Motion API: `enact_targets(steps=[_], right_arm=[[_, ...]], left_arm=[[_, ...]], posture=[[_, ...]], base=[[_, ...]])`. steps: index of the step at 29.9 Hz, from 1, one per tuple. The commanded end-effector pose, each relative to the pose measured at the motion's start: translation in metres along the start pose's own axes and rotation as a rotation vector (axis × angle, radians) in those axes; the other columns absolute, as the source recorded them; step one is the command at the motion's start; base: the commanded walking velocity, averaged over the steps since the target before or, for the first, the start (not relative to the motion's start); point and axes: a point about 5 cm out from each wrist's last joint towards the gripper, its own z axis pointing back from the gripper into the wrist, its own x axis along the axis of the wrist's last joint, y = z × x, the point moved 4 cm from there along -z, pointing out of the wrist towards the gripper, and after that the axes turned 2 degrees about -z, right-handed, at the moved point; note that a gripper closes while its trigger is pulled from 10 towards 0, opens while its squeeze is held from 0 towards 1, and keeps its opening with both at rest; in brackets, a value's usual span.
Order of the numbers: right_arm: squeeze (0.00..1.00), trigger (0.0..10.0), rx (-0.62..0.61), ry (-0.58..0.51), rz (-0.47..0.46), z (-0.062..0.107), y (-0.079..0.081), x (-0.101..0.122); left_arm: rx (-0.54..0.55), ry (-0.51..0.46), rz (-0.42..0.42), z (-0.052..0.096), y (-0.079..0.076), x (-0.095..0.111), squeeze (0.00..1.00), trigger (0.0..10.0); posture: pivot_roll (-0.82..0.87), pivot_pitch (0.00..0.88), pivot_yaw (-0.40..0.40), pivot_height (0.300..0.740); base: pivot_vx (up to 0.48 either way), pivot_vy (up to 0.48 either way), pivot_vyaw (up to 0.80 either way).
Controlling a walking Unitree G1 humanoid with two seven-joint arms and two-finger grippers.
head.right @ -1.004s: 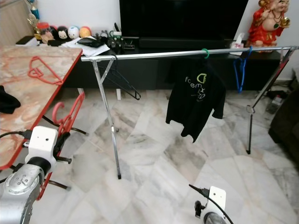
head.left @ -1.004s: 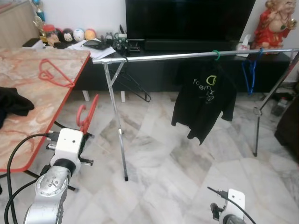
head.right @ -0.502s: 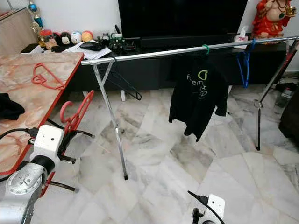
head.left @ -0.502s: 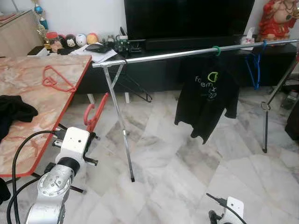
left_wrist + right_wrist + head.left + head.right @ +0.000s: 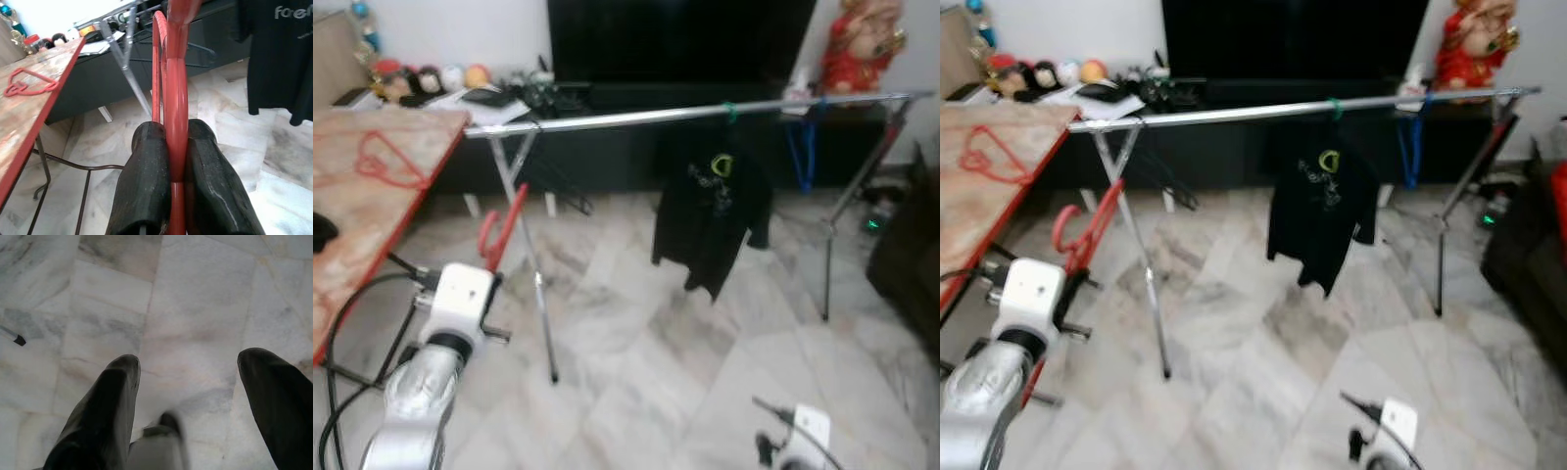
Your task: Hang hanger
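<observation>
The left gripper (image 5: 175,147) pinches a red hanger (image 5: 173,93) between its two black rubbery fingers (image 5: 146,181), the jaws pressed tight on the glossy plastic bar. In the head views the hanger (image 5: 501,227) stands upright above the silver left arm, its hook curled at the top, just in front of the near leg of the clothes rail (image 5: 636,117) and below its bar. The rail is a thin, shiny metal tube on crossed metal legs, spanning the room in front of a dark TV cabinet. A black T-shirt (image 5: 710,220) hangs from it on a green hook, with a green logo and pale lettering on the chest that reads "foem" as far as it can be made out. A blue hanger (image 5: 803,147) hangs further along, and a thin black wire hanger (image 5: 563,186) hangs near the left end. Another red hanger (image 5: 382,162) lies flat on the marble-patterned worktop (image 5: 362,220) with its red edge. The right gripper (image 5: 188,396) hangs high over the veined white marble floor (image 5: 195,308), its jaws spread wide and empty.
</observation>
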Motion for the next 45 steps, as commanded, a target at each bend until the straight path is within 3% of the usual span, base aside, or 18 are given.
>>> enact_targets(steps=[1,10,15,21,23,26,31,38,45], right_arm=[[0.00,10.0,-0.030,0.008,-0.016,0.001,-0.013,-0.003],[0.00,10.0,-0.065,0.043,-0.015,0.006,-0.035,-0.017],[0.00,10.0,-0.083,0.050,-0.033,0.007,-0.042,-0.022],[0.00,10.0,-0.103,0.041,-0.041,0.008,-0.047,-0.018],[0.00,10.0,-0.098,0.034,-0.044,0.007,-0.047,-0.016],[0.00,10.0,-0.105,0.041,-0.032,0.008,-0.049,-0.017],[0.00,10.0,-0.092,0.041,-0.015,0.006,-0.045,-0.013],[0.00,10.0,-0.076,0.022,0.018,0.004,-0.040,-0.003],[0.00,10.0,-0.090,0.011,-0.010,0.004,-0.044,0.001]], left_arm=[[-0.017,0.005,0.004,0.000,-0.007,-0.001,0.00,10.0],[-0.046,0.048,-0.005,0.002,-0.023,-0.018,0.00,10.0],[-0.018,0.086,-0.005,0.005,-0.014,-0.025,0.00,10.0],[-0.004,0.132,-0.014,0.003,-0.019,-0.042,0.00,10.0],[0.008,0.127,0.029,0.005,-0.018,-0.039,0.00,10.0],[0.014,0.135,0.003,0.007,-0.017,-0.043,0.00,10.0],[0.087,0.103,0.035,0.003,-0.006,-0.037,0.00,10.0],[0.075,0.089,0.049,-0.002,-0.012,-0.033,0.00,10.0],[0.062,0.078,0.054,-0.010,-0.015,-0.031,0.00,10.0]], posture=[[0.15,0.000,-0.010,0.740],[0.15,0.000,0.007,0.740],[0.14,0.000,0.007,0.740],[0.13,0.000,0.004,0.740],[0.13,0.000,0.001,0.740],[0.15,0.000,-0.031,0.740],[0.15,0.000,-0.059,0.740],[0.14,0.000,-0.046,0.740],[0.11,0.000,-0.039,0.740]], base=[[0.000,-0.458,0.00],[0.000,-0.457,0.00],[0.000,-0.451,0.00],[0.000,-0.067,0.00],[0.000,0.000,0.00],[0.000,0.000,0.00],[0.053,0.000,0.00],[0.329,0.000,0.00],[0.335,0.000,0.00]])
